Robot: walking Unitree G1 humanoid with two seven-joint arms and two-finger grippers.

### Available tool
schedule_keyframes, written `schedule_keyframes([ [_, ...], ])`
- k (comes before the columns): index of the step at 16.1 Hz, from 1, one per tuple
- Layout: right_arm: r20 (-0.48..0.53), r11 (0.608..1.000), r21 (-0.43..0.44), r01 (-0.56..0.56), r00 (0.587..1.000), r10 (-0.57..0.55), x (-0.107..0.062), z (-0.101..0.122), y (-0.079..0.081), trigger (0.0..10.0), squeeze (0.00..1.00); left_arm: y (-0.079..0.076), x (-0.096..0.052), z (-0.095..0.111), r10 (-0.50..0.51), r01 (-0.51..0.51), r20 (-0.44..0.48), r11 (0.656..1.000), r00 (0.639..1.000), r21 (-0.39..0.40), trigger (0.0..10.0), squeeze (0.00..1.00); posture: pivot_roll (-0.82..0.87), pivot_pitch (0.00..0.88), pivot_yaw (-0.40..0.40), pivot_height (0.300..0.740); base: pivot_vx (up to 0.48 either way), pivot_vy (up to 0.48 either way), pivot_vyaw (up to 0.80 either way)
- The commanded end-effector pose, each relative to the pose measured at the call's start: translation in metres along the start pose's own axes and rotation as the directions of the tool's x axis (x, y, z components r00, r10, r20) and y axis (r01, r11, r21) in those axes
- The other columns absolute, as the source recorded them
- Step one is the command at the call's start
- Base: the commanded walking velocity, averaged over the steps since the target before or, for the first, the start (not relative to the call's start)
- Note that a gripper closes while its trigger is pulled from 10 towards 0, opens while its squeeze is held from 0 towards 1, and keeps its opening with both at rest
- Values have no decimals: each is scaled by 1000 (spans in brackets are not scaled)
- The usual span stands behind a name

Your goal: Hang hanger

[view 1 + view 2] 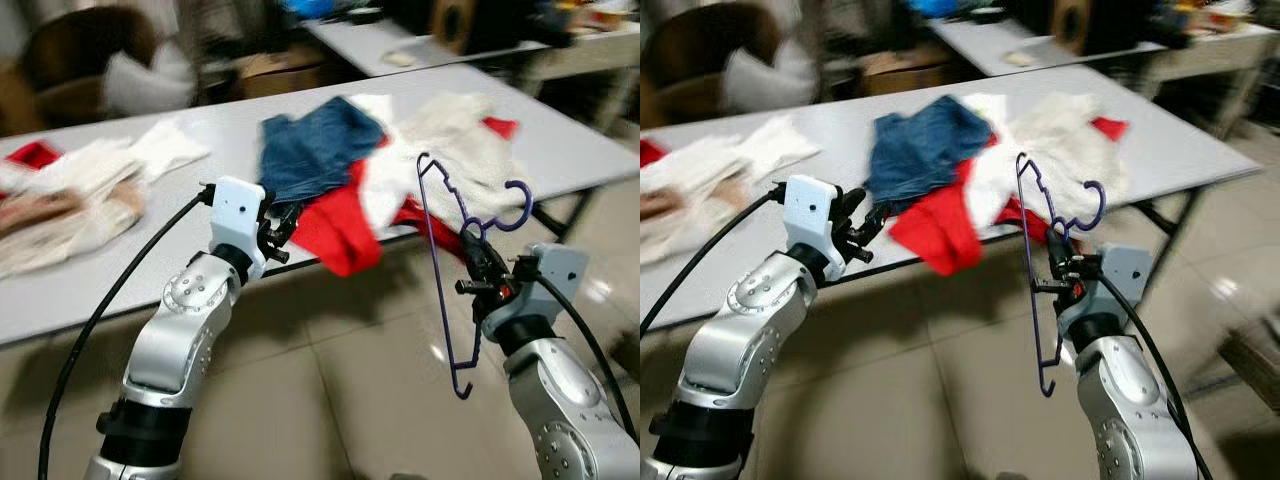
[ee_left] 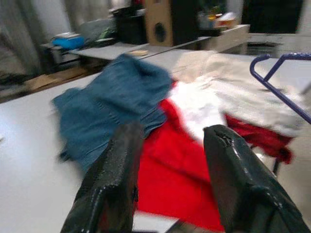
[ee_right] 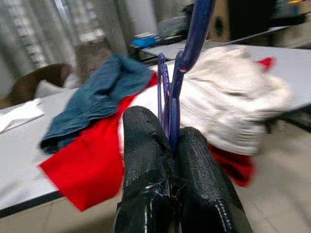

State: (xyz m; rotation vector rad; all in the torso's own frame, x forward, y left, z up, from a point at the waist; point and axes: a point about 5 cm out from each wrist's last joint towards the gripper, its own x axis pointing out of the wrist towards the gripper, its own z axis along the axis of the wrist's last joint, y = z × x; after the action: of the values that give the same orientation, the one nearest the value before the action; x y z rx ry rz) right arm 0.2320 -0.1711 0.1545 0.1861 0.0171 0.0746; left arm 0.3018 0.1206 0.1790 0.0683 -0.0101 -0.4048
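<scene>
A: R gripper (image 1: pixel 472 243)?
B: Textured black fingers (image 3: pixel 146 160) pressed together, clamped on thin purple wire hanger (image 1: pixel 450 280). Held in air just off worktop (image 1: pixel 560 140) front edge, above tiled floor (image 1: pixel 370 400). Hook curls to robot's right at top, long straight bar drops down to small upturned end.

A: L gripper (image 1: pixel 283 228)?
B: Raised at worktop's near edge, fingers (image 2: pixel 114 179) apart, nothing between. Pointed at clothes heap, close to red cloth (image 1: pixel 335 225) hanging over edge.

A: Heap itself?
B: Blue denim piece (image 1: pixel 315 145), crumpled, coarse weave, on top left of pile. Smooth red cloth beneath, draping off front. Cream knit or fleecy garment (image 1: pixel 450 150), lumpy, on right side behind hanger. Small red bit (image 1: pixel 502 126) poking out beyond it.

A: Rest of worktop?
B: Flat pale grey slab, dark legs. More whitish fabric (image 1: pixel 80 190) bunched at far left, w/ red scrap (image 1: pixel 35 153) near edge. Blurry there.

A: Behind?
B: Second grey table (image 1: pixel 400 45), brown speaker-like box (image 2: pixel 165 22), brown rounded chair (image 1: pixel 80 50) at back left. All soft-focus.
</scene>
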Motion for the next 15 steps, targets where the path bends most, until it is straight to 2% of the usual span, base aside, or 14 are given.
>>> schedule_keyframes([
  [1,25,1000,-12,-10,1000,10,2,6,1,10000,0,-2,2,0,-11,11,3,1000,1000,-3,10000,63,-168,0,80,719,277,0,0],
  [6,26,999,0,-37,999,37,6,5,4,10000,0,6,-1,-1,21,-21,-3,1000,1000,12,10000,59,-149,0,63,719,278,0,0],
  [8,25,999,-6,-49,998,49,7,5,5,10000,0,10,-3,-3,56,-56,-12,998,998,19,10000,55,-148,0,58,719,277,0,0],
  [9,17,998,-36,-55,998,56,8,5,5,10000,0,12,-3,-3,67,-67,-13,998,998,18,10000,59,-145,0,55,719,281,0,0],
  [10,1,996,-77,-51,999,51,9,5,4,10000,0,13,-3,-3,67,-67,-13,998,998,21,10000,59,-144,0,55,719,281,0,425],
  [12,0,995,-86,-46,999,46,9,5,4,10000,0,13,-3,-2,70,-69,-13,997,997,27,10000,55,-145,0,56,719,285,0,800],
  [13,10,996,-72,-53,998,54,9,5,5,10000,0,14,-3,-2,72,-71,-13,997,997,29,10000,59,-147,0,59,719,285,0,800],
  [15,21,999,-32,-41,999,41,8,5,3,10000,0,13,-2,-2,64,-64,-11,998,998,28,10000,55,-151,0,63,719,287,0,0],
])
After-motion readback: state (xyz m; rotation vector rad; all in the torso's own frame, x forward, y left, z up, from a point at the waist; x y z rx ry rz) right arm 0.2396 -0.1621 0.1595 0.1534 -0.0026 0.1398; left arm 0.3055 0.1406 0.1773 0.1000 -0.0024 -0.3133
